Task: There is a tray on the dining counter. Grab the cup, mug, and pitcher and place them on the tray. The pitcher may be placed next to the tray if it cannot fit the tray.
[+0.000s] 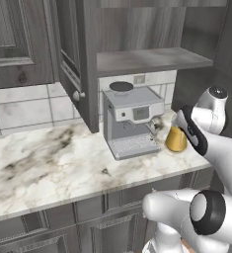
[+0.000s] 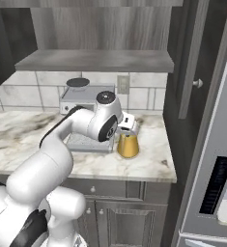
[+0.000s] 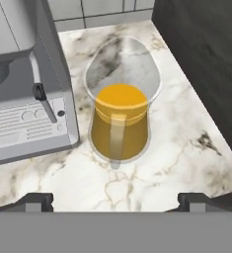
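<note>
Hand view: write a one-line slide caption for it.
Open hand poised above the amber pitcher standing on the marble counter beside the grey espresso machine.

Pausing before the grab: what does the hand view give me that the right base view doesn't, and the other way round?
Hand view alone: the pincer fingertips spread wide with the pitcher between and beyond them, and its handle facing the camera. Right base view alone: the arm bent over the counter, the shelf above and the wall outlet. Both show the pitcher standing upright just right of the coffee machine on marble.

one pitcher (image 3: 119, 126), one espresso machine (image 1: 132, 121)
</note>
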Robot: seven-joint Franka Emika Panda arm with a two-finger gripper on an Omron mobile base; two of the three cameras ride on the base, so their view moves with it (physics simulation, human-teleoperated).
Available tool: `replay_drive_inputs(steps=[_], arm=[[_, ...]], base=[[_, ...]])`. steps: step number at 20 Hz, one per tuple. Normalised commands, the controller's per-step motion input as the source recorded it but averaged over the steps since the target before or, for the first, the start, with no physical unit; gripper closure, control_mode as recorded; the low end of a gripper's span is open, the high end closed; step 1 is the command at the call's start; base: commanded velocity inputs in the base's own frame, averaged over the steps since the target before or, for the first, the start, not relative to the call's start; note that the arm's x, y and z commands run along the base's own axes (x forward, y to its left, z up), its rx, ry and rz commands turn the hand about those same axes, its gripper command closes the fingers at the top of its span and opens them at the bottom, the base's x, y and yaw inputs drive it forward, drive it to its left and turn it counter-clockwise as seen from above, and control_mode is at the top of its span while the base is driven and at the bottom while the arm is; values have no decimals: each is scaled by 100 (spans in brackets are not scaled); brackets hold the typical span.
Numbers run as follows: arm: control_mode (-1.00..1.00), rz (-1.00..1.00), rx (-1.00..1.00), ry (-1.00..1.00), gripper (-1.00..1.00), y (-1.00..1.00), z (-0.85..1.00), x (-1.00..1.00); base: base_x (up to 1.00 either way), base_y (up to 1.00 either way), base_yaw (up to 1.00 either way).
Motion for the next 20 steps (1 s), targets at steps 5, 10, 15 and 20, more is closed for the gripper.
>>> replay_drive_inputs(steps=[5, 10, 15, 20], arm=[[-100, 0, 0, 0, -100, -5, -11, 6], [-100, 0, 0, 0, -100, 0, -21, 8], [-100, 0, -3, 0, -100, 0, -29, 10], [-100, 0, -3, 0, -100, 0, -23, 18]], base=[[0, 0, 0], [0, 0, 0], [0, 0, 0], [0, 0, 0]])
